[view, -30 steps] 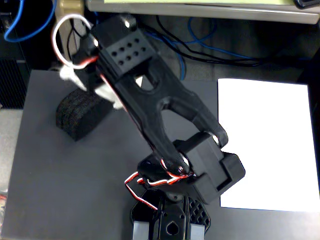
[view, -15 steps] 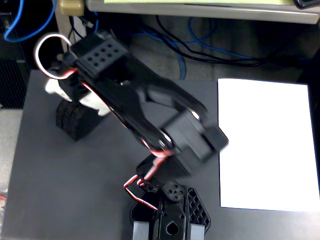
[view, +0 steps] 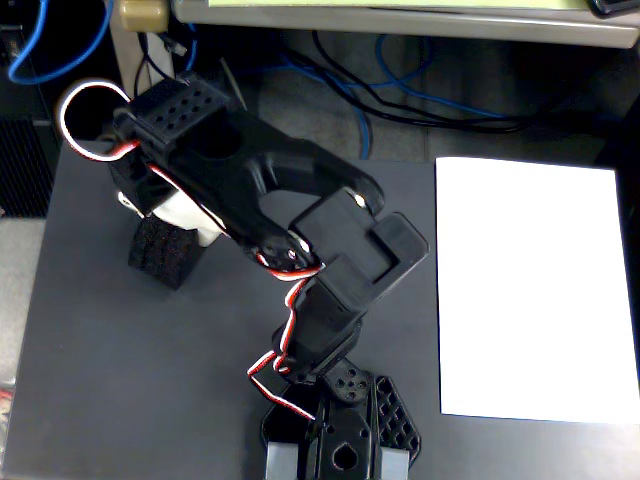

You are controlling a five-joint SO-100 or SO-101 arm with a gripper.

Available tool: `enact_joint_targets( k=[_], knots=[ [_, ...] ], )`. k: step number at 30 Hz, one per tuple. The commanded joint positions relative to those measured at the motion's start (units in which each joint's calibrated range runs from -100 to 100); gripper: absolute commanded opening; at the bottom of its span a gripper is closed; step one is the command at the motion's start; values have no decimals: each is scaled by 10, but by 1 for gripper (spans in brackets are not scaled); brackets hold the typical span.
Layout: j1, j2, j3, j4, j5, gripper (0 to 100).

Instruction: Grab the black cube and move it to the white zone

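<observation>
In the fixed view the black foam block [view: 165,252] stands on the table [view: 120,380] near its upper-left corner. The arm [view: 300,220] reaches over it, and the claw [view: 150,205] sits right on top of the block; whether it is spread or pinching cannot be told. The white sheet [view: 535,290] lies along the table's right edge, well apart.

black cube [view: 165,252]: dark spongy foam block, upper-left area of the fixed view, standing on the grey mat, top hidden under the arm's head | white zone [view: 535,290]: plain white paper sheet, flat, right side, bare, well apart from the cube
</observation>
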Motion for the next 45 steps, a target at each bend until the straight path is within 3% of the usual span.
enact_joint_targets(
  k=[1, 9, 12, 17, 21, 26, 29, 32, 34, 41, 45],
  knots=[
    [-2, -5, -4, -8, -19, 1],
    [5, -13, -52, 2, -64, 1],
    [19, -14, -122, 59, -67, 1],
    [123, -14, -316, 188, -67, 1],
    [278, -14, -377, 230, -40, 1],
    [426, -33, -378, 241, 10, 1],
    [439, -182, -370, 343, 15, 1],
    [451, -343, -291, 344, 18, 1],
    [517, -386, -210, 344, 49, 1],
    [603, -384, -189, 320, 60, 1],
    [634, -212, -232, 264, 56, 1]
  ],
)
